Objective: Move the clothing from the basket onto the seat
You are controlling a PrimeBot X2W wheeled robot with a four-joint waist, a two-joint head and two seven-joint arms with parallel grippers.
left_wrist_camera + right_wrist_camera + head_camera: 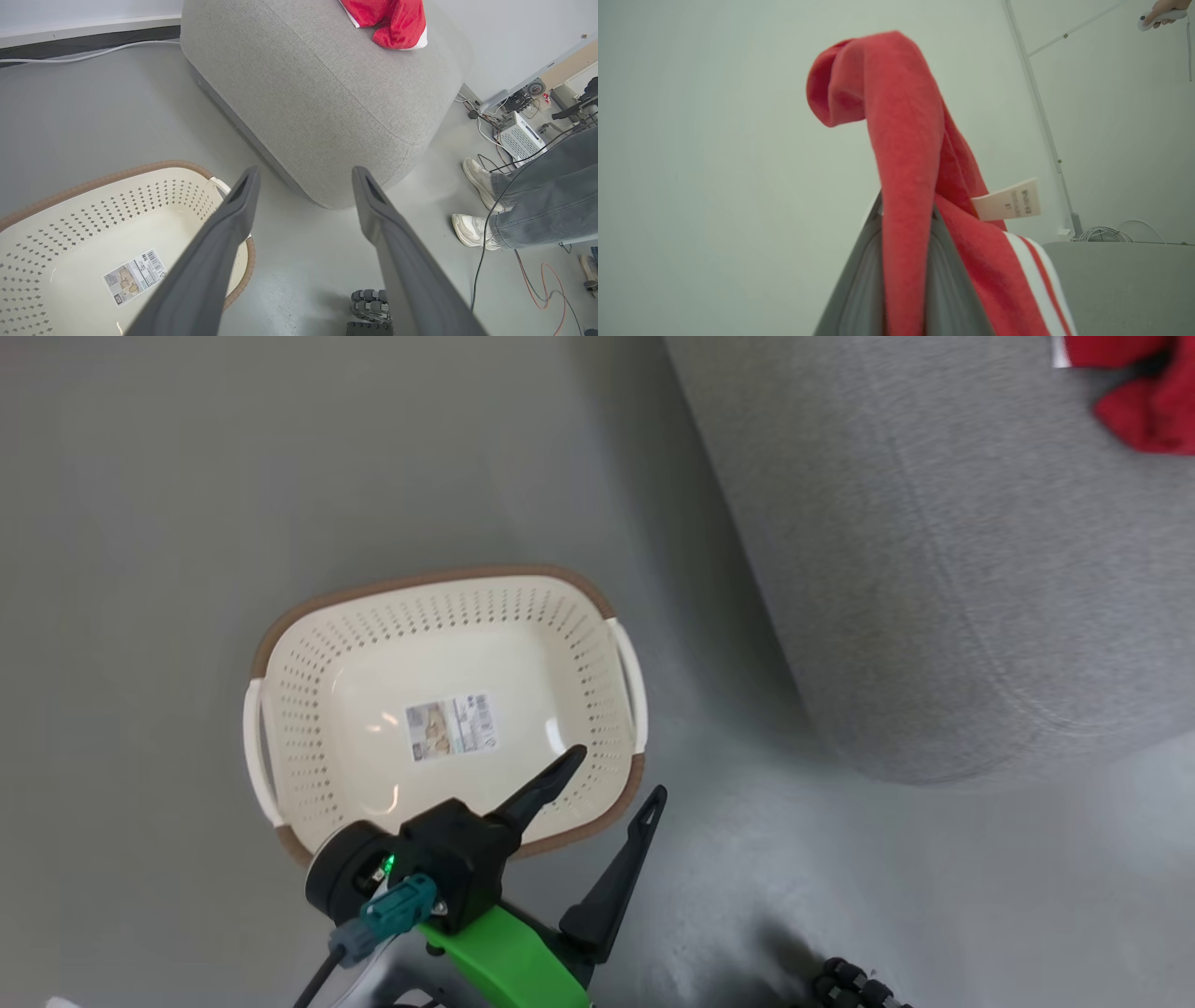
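Right claw (908, 210) is clamped shut on red clothing (901, 116). The fabric is draped up over the fingers, with white stripes at 5 o'clock and a paper tag (1008, 200) at 3 o'clock. The seat (1125, 284) is seen behind at 4 o'clock. A hand (1164, 7) with a remote is seen at 1 o'clock.

Left claw (618, 773) is spread wide with nothing held. It is hung at 5 o'clock of the basket (579, 644), one finger over the basket's inside, the other over the floor (140, 616). The basket is set on the floor, with a sticker (451, 725) exposed on its bottom. The seat (934, 569) is placed at 2 o'clock of the basket, apart from it. More red clothing (1139, 392) is laid on the seat at the far 1 o'clock corner. In the left wrist view, a person's shoes (476, 228) are seen at 3 o'clock, near the seat (317, 93).
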